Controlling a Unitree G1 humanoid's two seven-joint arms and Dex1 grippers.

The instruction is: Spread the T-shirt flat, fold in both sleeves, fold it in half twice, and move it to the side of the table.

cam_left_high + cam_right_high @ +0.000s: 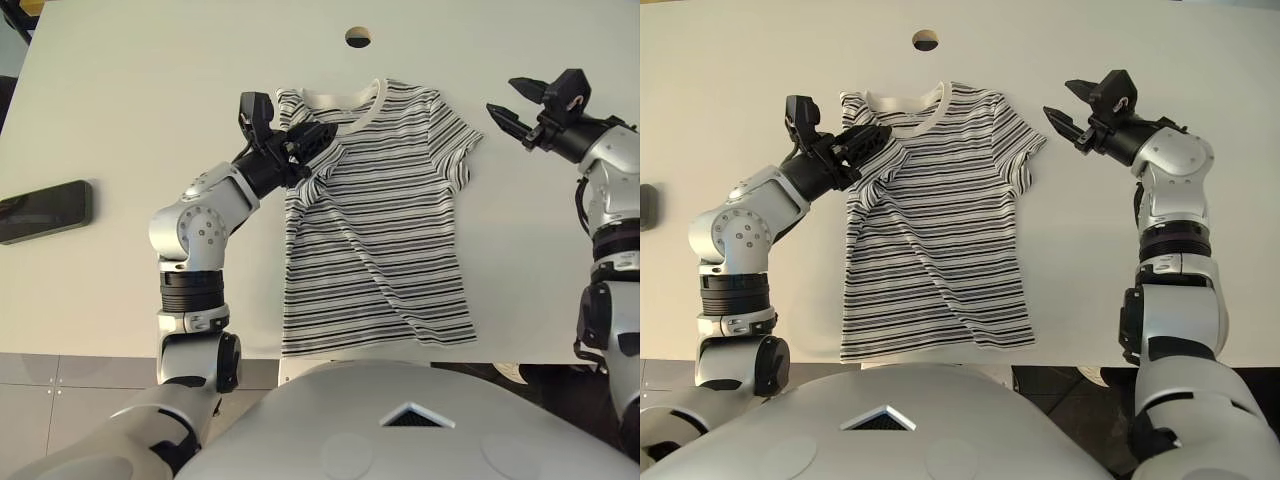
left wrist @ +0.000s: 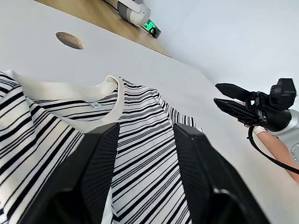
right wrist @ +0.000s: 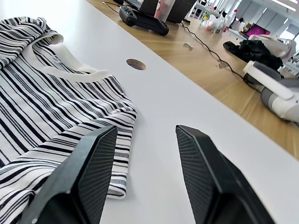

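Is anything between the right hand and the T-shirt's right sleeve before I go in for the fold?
Nothing visible. The right hand is open, out to the side of the sleeve of the T-shirt, with bare table between them. The table's round hole lies farther back, off that line.

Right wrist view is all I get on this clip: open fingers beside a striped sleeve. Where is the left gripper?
Observer: The left gripper is over the left shoulder of the T-shirt, fingers apart.
Operator: Is that left sleeve folded in?
Observer: It looks so. The left sleeve lies turned in over the chest, while the right sleeve sticks out flat.
Operator: Anything else on the table?
Observer: A dark flat device lies on the table, well off to the shirt's left.
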